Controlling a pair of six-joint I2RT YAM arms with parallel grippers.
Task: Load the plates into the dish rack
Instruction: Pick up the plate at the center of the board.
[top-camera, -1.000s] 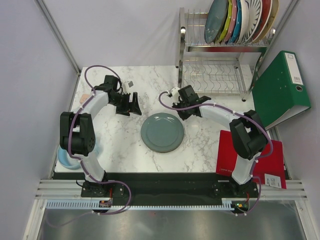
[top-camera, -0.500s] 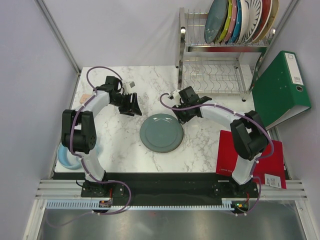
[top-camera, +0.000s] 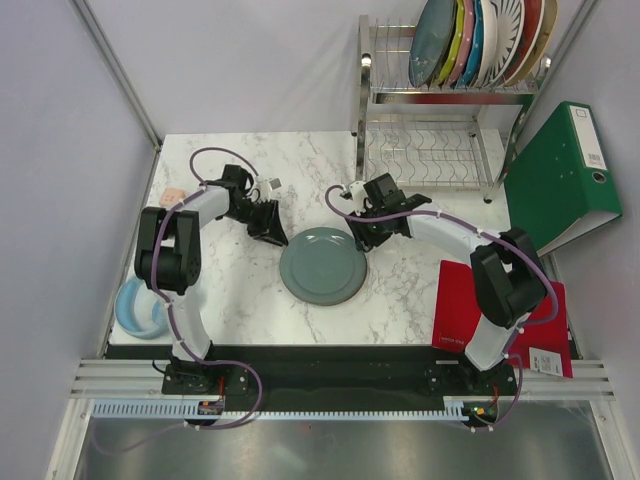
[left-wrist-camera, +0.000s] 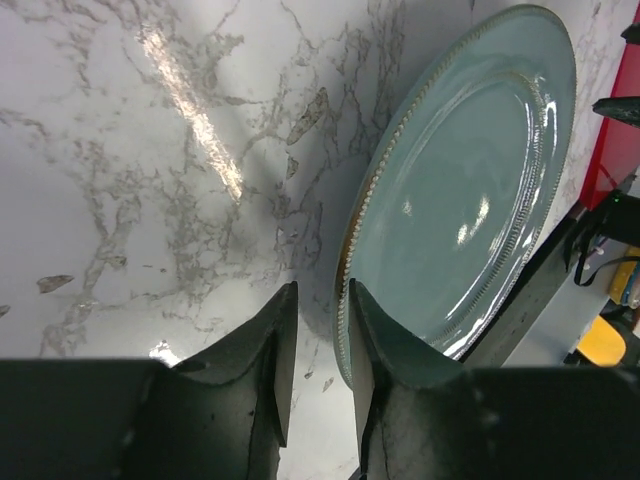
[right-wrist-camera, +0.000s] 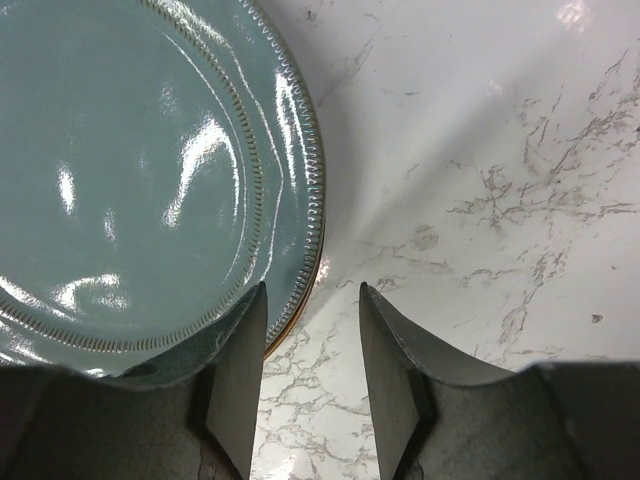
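green binder: carries one white spine label, no other marking visible
spine label: narrow white strip along the binder's spine with faint dark print, including a denser dark block at its lower end; characters too small to read
red folder: plain red cover with one white sticker at its near right corner
sticker: small white tag with dark marks; not legible
left wrist view: no text, number or sign can be read
right wrist view: no text, number or sign can be read
legible text, all views: none
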